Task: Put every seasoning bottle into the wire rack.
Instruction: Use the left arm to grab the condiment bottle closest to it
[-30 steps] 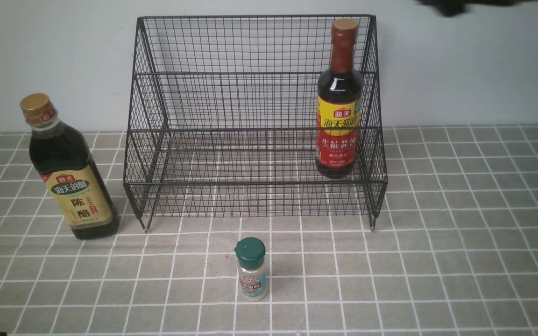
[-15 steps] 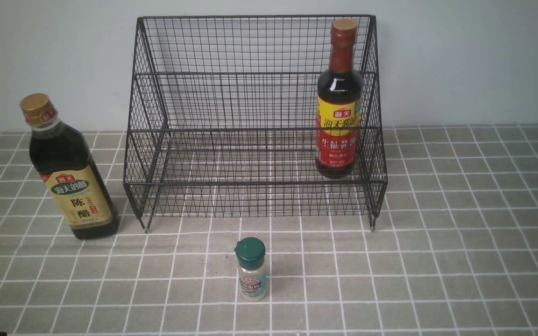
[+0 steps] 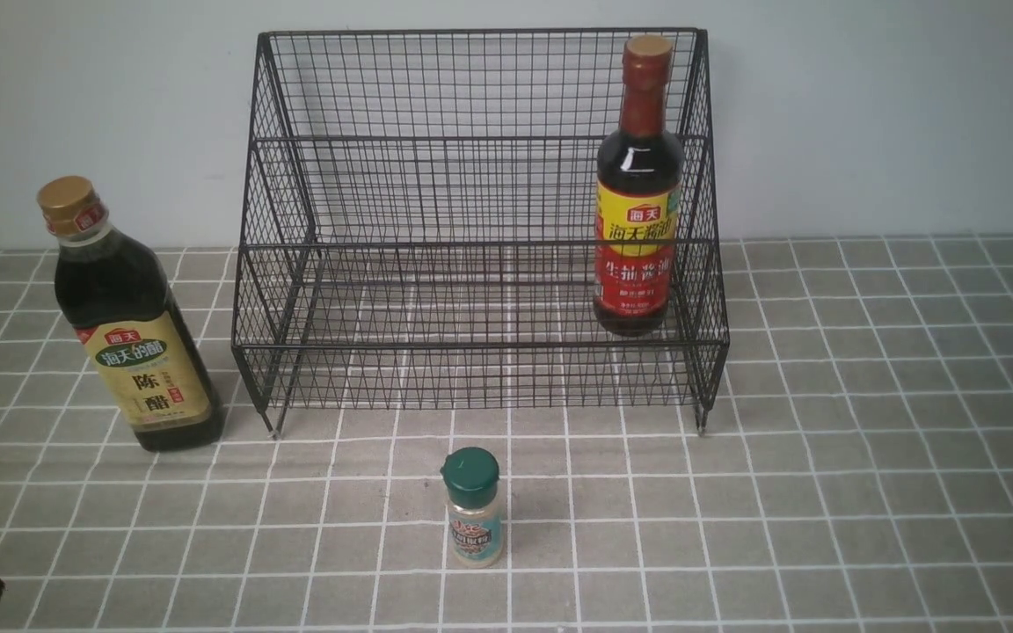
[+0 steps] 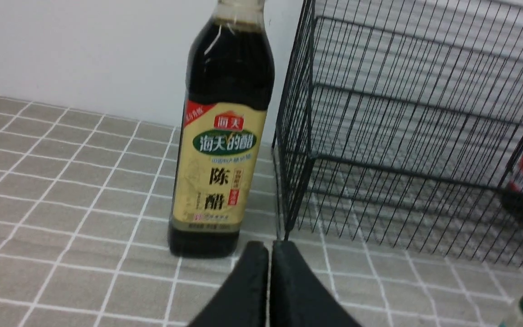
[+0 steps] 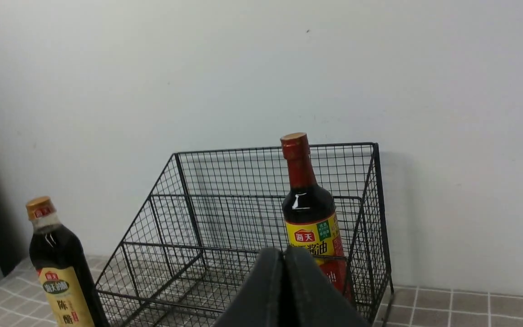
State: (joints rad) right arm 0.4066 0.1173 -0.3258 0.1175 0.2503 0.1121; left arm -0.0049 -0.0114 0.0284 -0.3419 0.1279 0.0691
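Standing inside the black wire-mesh rack point(image 3: 480, 32), at its right end, the tall dark red-necked bottle point(image 3: 638, 189) is counted as placed. Left outside: tall dark gold-capped bottle point(image 3: 133, 325) beside the rack's left, small green-capped shaker point(image 3: 473, 510) in front. The left gripper point(image 4: 269, 254) and right gripper point(image 5: 284, 259) are seen closed, empty.

You have open tiled table point(image 3: 893, 440) to the right of the wire rack point(image 3: 471, 244) and across its front, broken only by the small green-capped shaker point(image 3: 472, 510), which stands alone, well apart from the rack's legs. The rack is open from above. Its lower tier is free from the left wall to the red-labelled bottle point(image 3: 638, 220), which fills the right end and rises to the top of the mesh back. On the left, the gold-capped bottle point(image 3: 133, 352) stands just beside the rack's side wall — only a narrow gap there.
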